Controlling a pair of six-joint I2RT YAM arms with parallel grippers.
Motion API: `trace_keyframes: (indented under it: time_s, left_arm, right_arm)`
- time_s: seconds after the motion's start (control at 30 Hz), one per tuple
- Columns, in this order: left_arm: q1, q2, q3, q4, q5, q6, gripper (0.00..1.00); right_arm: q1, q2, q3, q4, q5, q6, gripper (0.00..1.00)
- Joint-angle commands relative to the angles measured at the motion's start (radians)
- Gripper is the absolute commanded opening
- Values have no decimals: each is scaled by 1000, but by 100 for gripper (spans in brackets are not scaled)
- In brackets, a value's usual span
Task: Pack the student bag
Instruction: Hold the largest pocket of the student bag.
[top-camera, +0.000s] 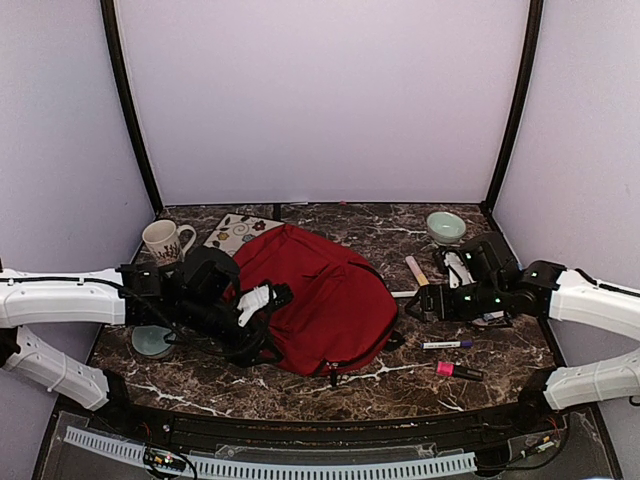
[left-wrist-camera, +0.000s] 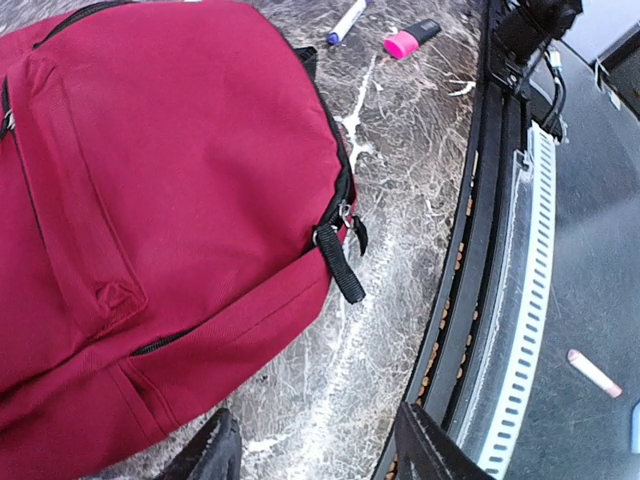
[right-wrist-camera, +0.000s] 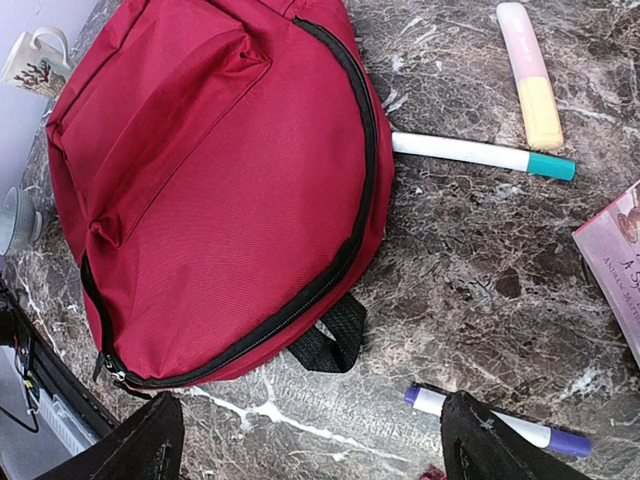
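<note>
Backpack at centre: the dark-red student bag (top-camera: 320, 295) lay flat in the middle of the desk (top-camera: 400, 385), front pocket up and its main zip apparently closed all round, with a robot arm on either side. The left hand (left-wrist-camera: 318, 445) hung at the bag's left side, fingers apart with nothing between them. The right hand (right-wrist-camera: 310, 440) hovered off the bag's right side, fingers spread wide and likewise empty. Loose between the bag and the desk's right edge were a teal-capped marker (right-wrist-camera: 480, 155), its end against the bag, a yellow highlighter (right-wrist-camera: 530, 75), a purple-capped marker (right-wrist-camera: 500, 420) and a pink highlighter (top-camera: 457, 370). A mug (top-camera: 167, 240) stood near the back-left corner. With the zip shut and the pens outside, the job looked to be at its first step, getting the bag open. That called for one hand to pinch the black zip pull (left-wrist-camera: 340, 262) at the bag's near edge and draw it along the track while the other pinned the soft fabric, which seemed likely to bunch.
</note>
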Motion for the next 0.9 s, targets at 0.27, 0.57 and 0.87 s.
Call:
trace_keyframes:
  time_s: [0.27,0.57,0.87]
  left_arm:
    - [-25,98,-36,126,79,206,51]
    - [-33,147,-35,122,79,277,50]
    - [-37,202,-21,145,80,295,50]
  right_arm:
    - [56,-21,-24,31,23,7,93]
    - [77,-6,-18,43,48,27,93]
    - [84,64,16,32,44,16,93]
